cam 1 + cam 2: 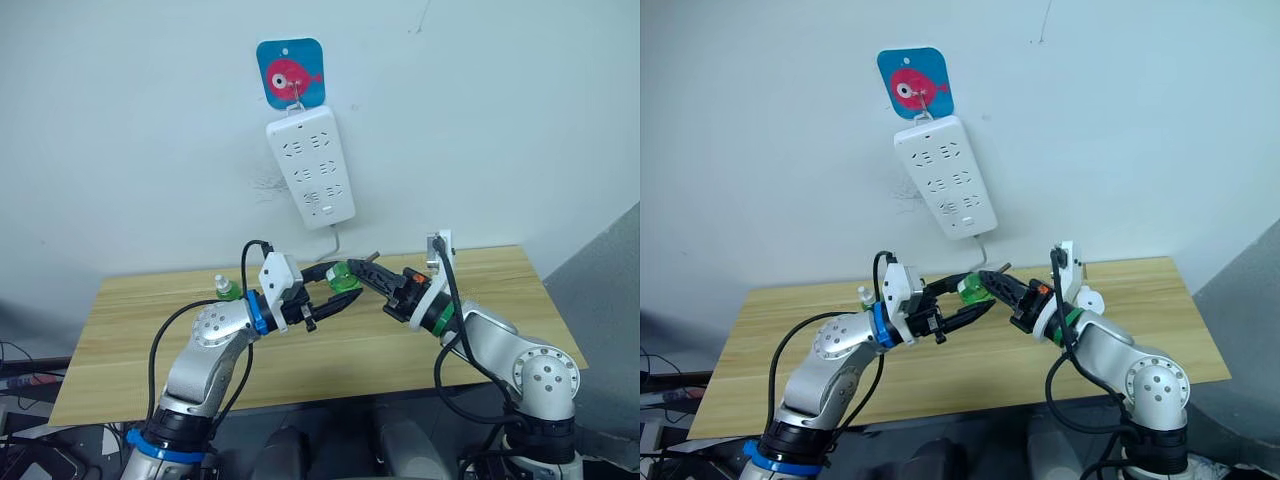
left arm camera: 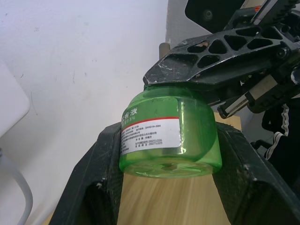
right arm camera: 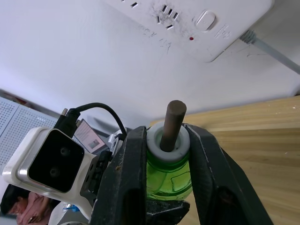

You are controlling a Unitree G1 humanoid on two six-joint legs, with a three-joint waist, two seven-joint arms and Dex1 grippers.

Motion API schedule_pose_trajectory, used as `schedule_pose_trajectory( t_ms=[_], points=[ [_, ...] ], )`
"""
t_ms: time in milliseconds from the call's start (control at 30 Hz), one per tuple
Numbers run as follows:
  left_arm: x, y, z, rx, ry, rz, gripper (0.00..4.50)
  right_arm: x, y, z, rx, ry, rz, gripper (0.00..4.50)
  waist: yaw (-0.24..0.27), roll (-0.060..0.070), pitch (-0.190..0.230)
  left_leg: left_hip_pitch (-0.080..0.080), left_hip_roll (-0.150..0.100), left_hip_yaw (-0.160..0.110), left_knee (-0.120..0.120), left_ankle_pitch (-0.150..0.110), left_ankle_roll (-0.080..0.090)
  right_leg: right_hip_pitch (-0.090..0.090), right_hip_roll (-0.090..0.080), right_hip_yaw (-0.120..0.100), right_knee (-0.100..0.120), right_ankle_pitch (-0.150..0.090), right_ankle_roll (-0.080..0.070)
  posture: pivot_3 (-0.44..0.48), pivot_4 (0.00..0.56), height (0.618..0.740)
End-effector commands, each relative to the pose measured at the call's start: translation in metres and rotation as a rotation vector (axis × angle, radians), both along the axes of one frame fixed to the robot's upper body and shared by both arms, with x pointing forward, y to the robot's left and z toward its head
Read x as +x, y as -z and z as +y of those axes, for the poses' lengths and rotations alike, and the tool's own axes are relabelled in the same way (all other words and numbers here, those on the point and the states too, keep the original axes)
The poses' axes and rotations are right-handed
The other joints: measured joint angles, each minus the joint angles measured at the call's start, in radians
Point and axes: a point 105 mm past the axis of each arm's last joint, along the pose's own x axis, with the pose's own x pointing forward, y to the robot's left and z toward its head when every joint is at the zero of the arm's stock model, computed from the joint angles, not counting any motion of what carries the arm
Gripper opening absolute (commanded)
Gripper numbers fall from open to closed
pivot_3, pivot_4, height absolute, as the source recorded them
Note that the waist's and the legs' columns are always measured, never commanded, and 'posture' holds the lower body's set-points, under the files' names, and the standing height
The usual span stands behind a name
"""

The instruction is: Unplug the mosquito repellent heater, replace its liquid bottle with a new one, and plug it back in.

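Left gripper (image 1: pixel 335 293): fingers clamp the body of the green bottle (image 2: pixel 169 138), above the table (image 1: pixel 130 330).
Right gripper (image 3: pixel 165 154): fingers pinch the same bottle's white neck below the brown wick (image 3: pixel 174 123).
Bottle label: white, red stripe; print too small to read.
Second green bottle (image 1: pixel 226 288): far left on table.
Mosquito repellent heater (image 1: pixel 1089 299): right, just behind the right wrist.
Power strip (image 1: pixel 311 167): on wall, hung below fish sticker (image 1: pixel 290 72).

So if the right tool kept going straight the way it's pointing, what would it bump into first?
Probably the left tool. The right tool points across at it, and both already grip the same green bottle between them. Beyond that would come the left arm's wrist camera, though depth is hard to judge.
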Motion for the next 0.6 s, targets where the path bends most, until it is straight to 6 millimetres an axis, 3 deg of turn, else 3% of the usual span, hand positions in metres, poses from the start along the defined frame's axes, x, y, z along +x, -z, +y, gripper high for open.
schedule_pose_trajectory(
  t_ms=[33,67,200,300,433,600],
  points=[
    [-0.008,-0.005,-0.006,-0.011,0.030,-0.010,2.24,-0.013,-0.014,0.015,0.041,-0.092,-0.045,0.84,0.001,0.000,0.000,0.000,0.000,0.000,0.000,0.000,0.000,0.000,0.000,0.000,0.000,0.000,0.000,-0.150,0.185,0.740],
    [-0.010,-0.005,-0.005,-0.010,0.041,-0.008,2.24,-0.012,-0.014,0.014,0.044,-0.083,-0.043,0.84,0.001,0.000,0.000,0.000,0.000,0.000,0.000,0.000,0.000,0.000,0.000,0.000,0.000,0.000,0.000,-0.148,0.186,0.740],
    [-0.010,0.001,0.003,0.054,0.036,-0.003,3.46,-0.008,-0.014,0.010,0.027,-0.047,-0.053,0.84,0.001,0.000,0.000,0.000,0.000,0.000,0.000,0.000,0.000,0.000,0.000,0.000,0.000,0.000,0.000,-0.144,0.190,0.740],
    [-0.006,0.017,0.017,0.160,-0.012,0.057,4.38,0.004,-0.008,-0.004,-0.070,0.039,-0.099,0.84,0.001,0.000,0.000,0.000,0.000,0.000,0.000,0.000,0.000,0.000,0.001,0.000,0.000,0.000,0.000,-0.141,0.191,0.740],
    [-0.008,0.039,0.035,0.290,-0.046,0.137,4.50,0.033,0.012,-0.027,-0.450,0.201,-0.301,0.84,0.002,0.001,0.002,0.000,0.000,0.002,0.000,0.000,0.000,0.000,0.000,-0.001,-0.002,0.000,0.000,-0.134,0.196,0.740],
    [-0.012,0.038,0.033,0.301,-0.067,0.157,4.50,0.080,0.050,-0.048,-0.761,0.367,-0.462,0.84,0.003,-0.003,0.009,0.000,0.000,0.002,0.000,0.000,0.000,-0.001,0.000,-0.002,-0.003,0.000,0.000,-0.122,0.213,0.740]
  ],
)
